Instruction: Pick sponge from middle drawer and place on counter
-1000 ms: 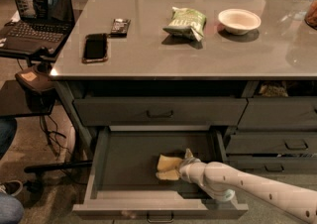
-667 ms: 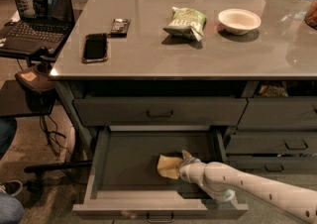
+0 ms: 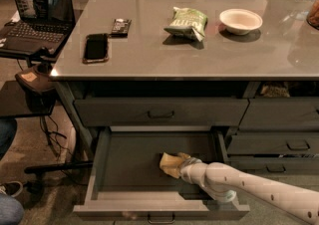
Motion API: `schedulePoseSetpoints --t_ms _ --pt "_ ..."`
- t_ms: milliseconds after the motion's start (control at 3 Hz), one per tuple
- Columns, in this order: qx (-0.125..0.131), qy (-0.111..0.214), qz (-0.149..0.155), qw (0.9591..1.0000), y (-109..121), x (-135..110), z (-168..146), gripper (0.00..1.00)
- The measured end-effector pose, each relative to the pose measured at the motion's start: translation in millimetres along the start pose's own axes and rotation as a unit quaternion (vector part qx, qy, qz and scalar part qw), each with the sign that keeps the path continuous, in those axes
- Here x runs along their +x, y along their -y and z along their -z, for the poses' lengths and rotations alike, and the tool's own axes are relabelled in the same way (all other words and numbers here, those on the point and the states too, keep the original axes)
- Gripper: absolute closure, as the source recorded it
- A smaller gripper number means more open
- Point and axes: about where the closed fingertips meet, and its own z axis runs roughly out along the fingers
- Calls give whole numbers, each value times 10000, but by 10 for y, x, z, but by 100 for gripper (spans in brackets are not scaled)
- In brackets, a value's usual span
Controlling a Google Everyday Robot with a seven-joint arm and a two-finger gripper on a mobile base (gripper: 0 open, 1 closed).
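As before — end effector (image 3: 183,166) at sponge (image 3: 168,165)

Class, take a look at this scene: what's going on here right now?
The robot's arm reaches into the open middle drawer, with its gripper at the pale yellow sponge inside it. The sponge is not yet on the counter, which holds a green snack bag, a white bowl and a phone.

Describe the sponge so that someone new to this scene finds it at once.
Below the grey counter, the middle drawer stands pulled open. On its dark floor lies the sponge, with the claw at its right edge. It is pale yellow, unlike the green bag and white bowl on the counter.
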Motion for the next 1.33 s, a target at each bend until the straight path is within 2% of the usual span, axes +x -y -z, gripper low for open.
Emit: schedulePoseSetpoints --t_ms 333,667,1000,1333 --pt "37 -6 -11 10000 79 -76 62 89" --pt "313 -41 -206 9993 496 -324 412 100" --pt "743 -143 -326 9966 1041 -618 1104 100" --pt "1366 -410 -472 9886 1569 -657 2097 100"
